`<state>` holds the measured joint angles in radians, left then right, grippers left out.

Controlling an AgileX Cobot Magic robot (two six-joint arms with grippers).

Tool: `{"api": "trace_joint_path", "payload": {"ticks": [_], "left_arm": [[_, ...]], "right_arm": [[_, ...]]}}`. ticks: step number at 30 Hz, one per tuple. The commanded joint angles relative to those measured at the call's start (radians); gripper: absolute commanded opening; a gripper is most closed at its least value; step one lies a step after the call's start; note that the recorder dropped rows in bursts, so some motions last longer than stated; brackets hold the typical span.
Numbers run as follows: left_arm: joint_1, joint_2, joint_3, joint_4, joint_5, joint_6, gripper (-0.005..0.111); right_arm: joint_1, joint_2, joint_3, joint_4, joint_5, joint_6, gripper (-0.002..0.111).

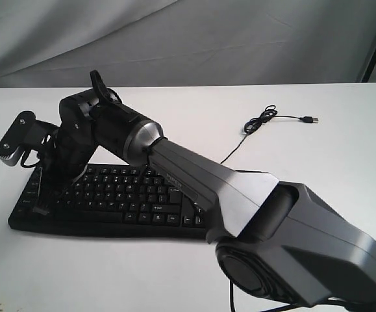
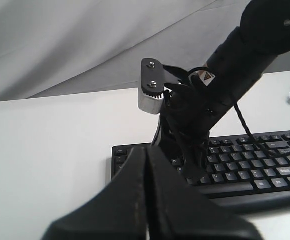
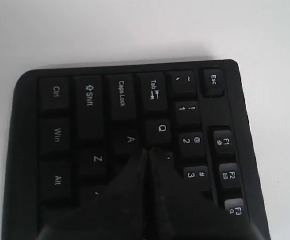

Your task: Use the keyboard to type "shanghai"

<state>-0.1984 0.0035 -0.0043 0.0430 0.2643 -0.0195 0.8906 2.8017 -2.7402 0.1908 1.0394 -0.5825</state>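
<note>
Left gripper [image 2: 145, 150]: fingers pressed together, holding nothing. It fills the bottom centre of the left wrist view and aims at the keyboard's end edge. You cannot see it in the exterior view.
Right arm [image 1: 194, 179]: large grey link running from the lower right of the exterior frame up to the centre left, crossing above the keys.
Right gripper [image 3: 149, 152]: fingers closed to a single point, holding nothing. In the right wrist view the tip sits at lower centre, where the A and Q keycaps meet. You cannot tell whether it is touching a key.
Risk, wrong letter: the tip is on a seam, so a straight press may catch A or Q, or two caps at once. The closed fingers hide the neighbouring caps from you.
Risk, shift: a slanted push could slide the light board on the smooth table [image 1: 175, 110].
Risk, collision: slight, as only the right gripper is at that end of the board; the left is held well back.
Keyboard [image 1: 126, 208]: flat, black, matte, with white legends. Esc, Tab, Caps Lock, Shift and Ctrl are legible.
Keyboard place: centre left of the exterior frame, lying on the table, its right end hidden under the arm.
Cable [image 1: 260, 121]: thin, black, loosely coiled at upper right, with the plug [image 1: 310, 119] lying free.
Backdrop [image 1: 175, 39]: grey cloth across the top.
</note>
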Motion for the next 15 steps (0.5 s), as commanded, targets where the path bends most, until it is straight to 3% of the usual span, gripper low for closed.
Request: {"api": "trace_joint_path", "payload": {"ticks": [1,15], "left_arm": [[-0.004,-0.003,0.004,0.001,-0.005,-0.003,0.0],[-0.004,-0.003,0.004,0.001,-0.005,-0.003,0.0]], "right_arm": [[-0.009,0.012,-0.007,0.029,-0.001,-0.007,0.0],[-0.009,0.018,-0.007,0.032,-0.018,-0.014,0.0]]}}
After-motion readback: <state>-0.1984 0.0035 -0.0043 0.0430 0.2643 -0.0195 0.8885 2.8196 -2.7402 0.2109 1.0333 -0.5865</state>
